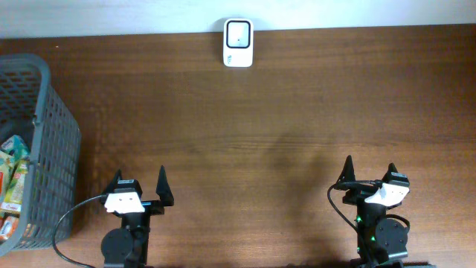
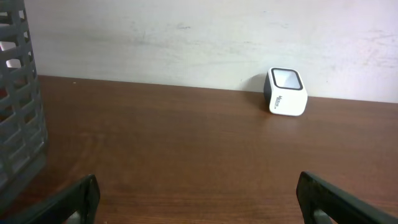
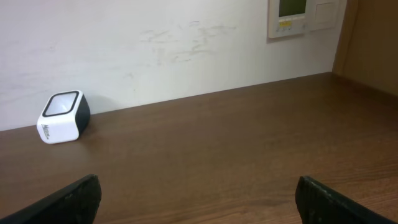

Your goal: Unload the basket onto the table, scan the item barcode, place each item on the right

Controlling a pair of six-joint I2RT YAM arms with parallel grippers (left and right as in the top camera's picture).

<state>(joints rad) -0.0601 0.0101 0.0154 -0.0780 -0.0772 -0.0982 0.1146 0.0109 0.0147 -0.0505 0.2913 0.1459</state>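
Cut off by the left frame edge - a grey mesh basket [image 1: 52, 164] with colourful packets [image 1: 13, 171] inside, half hidden, print too small to read. At the table's [image 1: 260, 126] far edge against the wall, well apart from the basket: white barcode scanner [image 1: 238, 43], long axis pointing away from the arms, window facing up, front lettering illegible. Left gripper [image 1: 140, 173] and right gripper [image 1: 370, 164] spread wide, holding nothing.
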